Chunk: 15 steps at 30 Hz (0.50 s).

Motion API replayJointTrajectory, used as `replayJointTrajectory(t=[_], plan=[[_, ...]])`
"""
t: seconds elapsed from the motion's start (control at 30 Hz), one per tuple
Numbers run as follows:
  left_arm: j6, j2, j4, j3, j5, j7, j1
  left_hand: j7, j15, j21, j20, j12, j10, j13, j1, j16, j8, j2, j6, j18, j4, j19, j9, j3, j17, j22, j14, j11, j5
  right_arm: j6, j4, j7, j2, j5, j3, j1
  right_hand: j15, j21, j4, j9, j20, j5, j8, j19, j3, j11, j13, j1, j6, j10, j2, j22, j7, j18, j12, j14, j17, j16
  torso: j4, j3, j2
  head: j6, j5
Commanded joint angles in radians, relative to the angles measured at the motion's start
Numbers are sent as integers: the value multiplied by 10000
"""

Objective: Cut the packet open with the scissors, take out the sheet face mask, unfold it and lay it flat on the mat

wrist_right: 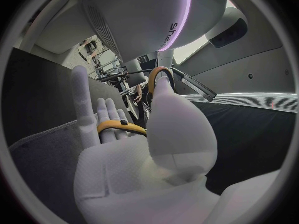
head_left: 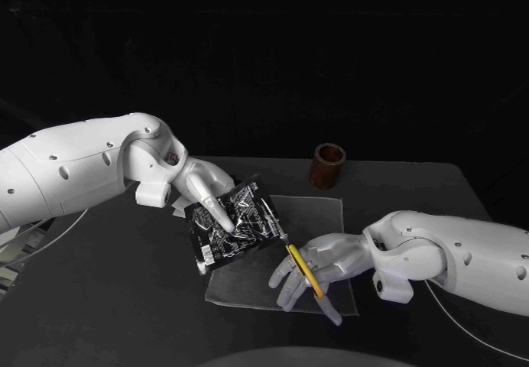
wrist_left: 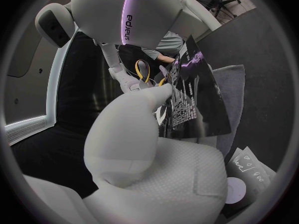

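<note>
Our left hand (head_left: 204, 191) holds the packet (head_left: 234, 225) up over the mat (head_left: 331, 210) in the head view, so our right hand (head_left: 319, 267), wrapped round the scissors (head_left: 306, 269), can bring the blades close to its lower corner. From the left wrist we see the packet pinched at one side, its other edge free for the cut we think comes next. From the right wrist, the yellow handles loop round our fingers.

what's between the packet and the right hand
The scissors: in the head view their yellow handles lie in the right hand and they run up to the packet's nearest corner, above the grey mat.
</note>
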Motion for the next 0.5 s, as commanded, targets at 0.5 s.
replayJointTrajectory(t=[0.5], plan=[[2249, 73, 74, 4, 54, -5, 3, -10, -57, 62, -16, 59, 24, 12, 69, 18, 27, 12, 62, 114, -78, -33, 1845, 3, 9, 9, -38, -37, 35, -254, -441, 306, 349, 113, 33, 79, -216, 12, -47, 134, -177, -72, 919, 227, 827, 127, -354, 231, 1352, 1307, 314, -164, 431, 189, 263, 1625, 129, 652, -2, -6, -1, -33, 2]])
